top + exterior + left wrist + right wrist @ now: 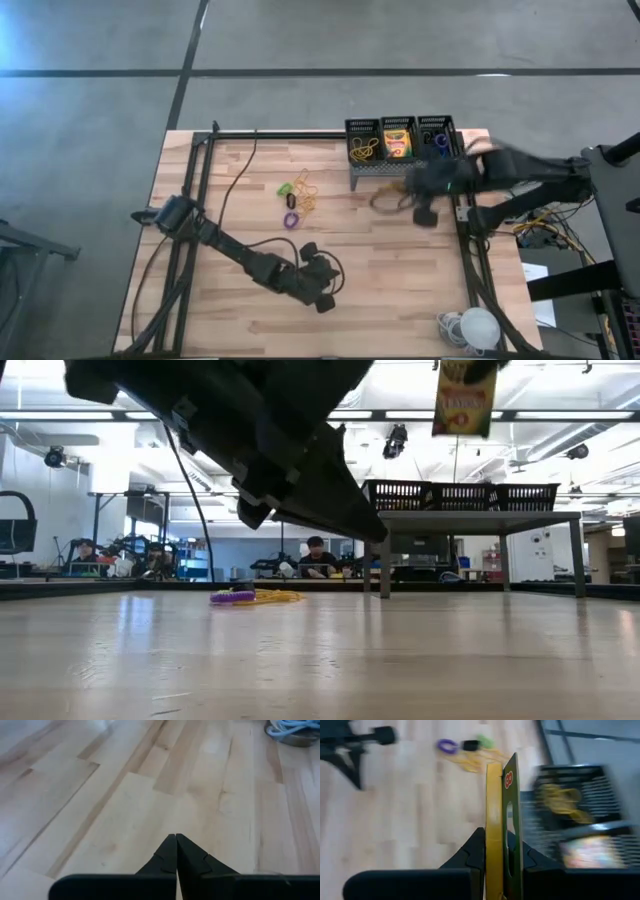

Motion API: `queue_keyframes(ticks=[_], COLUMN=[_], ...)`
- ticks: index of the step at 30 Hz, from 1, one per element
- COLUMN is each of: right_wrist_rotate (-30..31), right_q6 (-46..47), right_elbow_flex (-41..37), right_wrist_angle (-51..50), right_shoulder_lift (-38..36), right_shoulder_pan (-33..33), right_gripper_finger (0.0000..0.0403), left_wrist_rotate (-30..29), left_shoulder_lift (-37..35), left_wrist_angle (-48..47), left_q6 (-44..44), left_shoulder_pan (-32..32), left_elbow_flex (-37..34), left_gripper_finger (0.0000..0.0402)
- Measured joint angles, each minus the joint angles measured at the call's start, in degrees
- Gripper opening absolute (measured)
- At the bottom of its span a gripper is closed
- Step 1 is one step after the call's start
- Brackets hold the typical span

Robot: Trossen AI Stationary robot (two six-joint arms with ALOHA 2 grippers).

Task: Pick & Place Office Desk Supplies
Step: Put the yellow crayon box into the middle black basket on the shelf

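Note:
Three black mesh bins (400,135) stand side by side on a grey perforated stand (380,175) at the far right. One holds yellow rubber bands (363,150), the middle one a crayon box (397,143), the last small rings (438,140). Loose rubber bands and rings (298,195) lie mid-table. My right gripper (502,852) hovers in front of the stand, shut on a yellow-and-green crayon box (502,815), which shows high above the table in the low view (463,398). My left gripper (176,840) is shut and holds nothing, above bare wood near the front edge (325,300). My right gripper pinches the crayon box by its two broad faces (512,862) between its two fingers. The box stands edge-on in the hold and reaches forward past the fingertips (472,847). The fingers slant downward from the table's right side. The box is lifted clear of the table.
A white rounded object with cables (478,326) lies at the near right corner. A black cable (240,170) runs across the left part of the table. Beyond the far edge, a person (315,555) sits in the room. Bare wood lies between the two arms.

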Motion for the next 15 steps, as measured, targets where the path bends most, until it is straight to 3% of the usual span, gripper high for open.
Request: queue_keyframes(ticks=[3, 6, 8, 13, 15], right_wrist_rotate=[-2.6, -9.8, -15.4, -22.5, -29.2], right_q6=[-9.1, -19.3, -25.4, -34.6, -37.9], right_elbow_flex=[9.1, 14.6, 16.5, 19.4, 20.0], right_wrist_angle=[-6.5, -9.5, -10.9, -12.3, -12.5], right_shoulder_lift=[2.7, 6.1, 8.4, 14.6, 16.9], right_shoulder_pan=[-9.2, -20.7, -28.6, -45.2, -50.1], right_gripper_finger=[0.0029, 0.0029, 0.0029, 0.0029, 0.0029], left_wrist_rotate=[0.0, -0.3, -0.2, -0.2, -0.2], left_shoulder_lift=[0.0, 0.1, 0.2, 0.3, 0.3], left_wrist_angle=[-0.1, 0.1, 0.0, -0.1, 0.0], left_q6=[0.5, 0.7, 0.7, 0.7, 0.8], left_shoulder_pan=[-0.1, 0.0, 0.0, -0.1, -0.1], left_elbow_flex=[-0.2, -0.2, -0.2, -0.8, -0.8], left_gripper_finger=[0.0001, 0.0001, 0.0001, 0.0001, 0.0001])
